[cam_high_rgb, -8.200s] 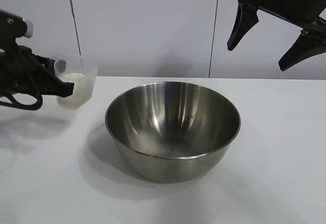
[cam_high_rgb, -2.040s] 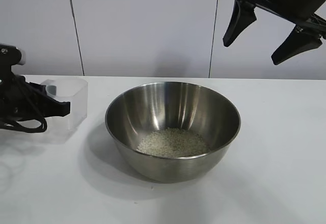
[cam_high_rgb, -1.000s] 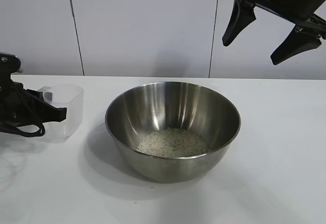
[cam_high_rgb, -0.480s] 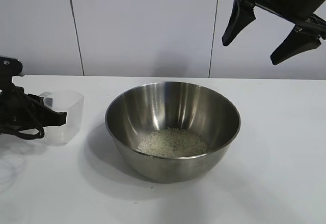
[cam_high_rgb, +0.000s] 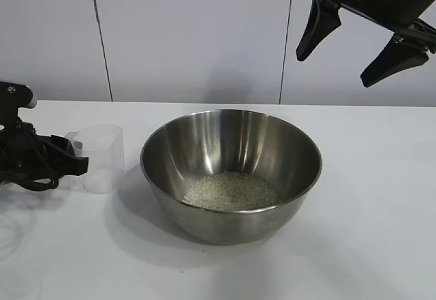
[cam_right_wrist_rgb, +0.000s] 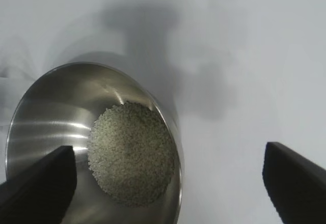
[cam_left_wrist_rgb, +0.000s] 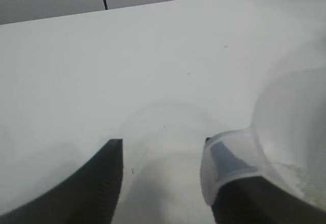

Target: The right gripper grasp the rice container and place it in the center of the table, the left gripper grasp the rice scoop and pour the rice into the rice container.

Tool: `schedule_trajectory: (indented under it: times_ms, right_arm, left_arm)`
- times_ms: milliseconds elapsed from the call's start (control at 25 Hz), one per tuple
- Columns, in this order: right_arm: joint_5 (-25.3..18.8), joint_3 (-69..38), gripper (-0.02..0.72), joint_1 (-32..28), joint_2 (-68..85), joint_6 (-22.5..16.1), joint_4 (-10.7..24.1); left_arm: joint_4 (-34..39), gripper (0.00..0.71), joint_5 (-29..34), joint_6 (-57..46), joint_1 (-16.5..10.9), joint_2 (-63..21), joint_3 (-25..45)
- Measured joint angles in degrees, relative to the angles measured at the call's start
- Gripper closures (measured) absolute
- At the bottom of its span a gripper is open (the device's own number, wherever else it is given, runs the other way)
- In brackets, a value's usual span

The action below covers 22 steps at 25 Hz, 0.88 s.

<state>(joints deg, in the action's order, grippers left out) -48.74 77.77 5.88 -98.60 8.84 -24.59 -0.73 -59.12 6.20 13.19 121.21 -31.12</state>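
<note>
Since the earlier frame, rice scoop (cam_high_rgb: 99,157) is now standing upright on the counter (cam_high_rgb: 368,198) near its left edge, left end effector (cam_high_rgb: 76,161) sitting released beside it.

Exterior: rice (cam_high_rgb: 231,191) is lying in the rice container (cam_high_rgb: 230,172) mid-counter; right end effector (cam_high_rgb: 354,31) is hovering spread, empty.

Left wrist: fingers (cam_left_wrist_rgb: 97,183) are parting.

Right wrist: grains are filling the bowl bottom.

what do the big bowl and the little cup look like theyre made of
Rice container: looks like stainless steel with a brushed, shiny finish, showing streaked highlights and reflections on its walls.
Rice scoop: probably clear, slightly frosted plastic; the white table shows through it.
</note>
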Motion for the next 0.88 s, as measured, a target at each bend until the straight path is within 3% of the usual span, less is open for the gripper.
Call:
schedule_trajectory:
  times_ms: [280,440,680,880]
  right_arm:
    - [-0.2,0.0,0.021,0.0,0.0,0.0,-0.2]
    - [-0.4,0.0,0.021,0.0,0.0,0.0,-0.2]
    - [-1.0,0.0,0.021,0.0,0.0,0.0,-0.2]
    - [-1.0,0.0,0.021,0.0,0.0,0.2,-0.3]
  left_arm:
    - [0.0,0.053,1.0,0.0,0.0,-5.9,3.9]
    - [0.0,0.051,6.4,0.0,0.0,-11.2,5.1]
    - [1.3,0.02,27.7,-5.0,0.0,-22.8,5.3]
    - [1.9,0.017,56.7,-13.1,0.0,-35.2,-0.9]
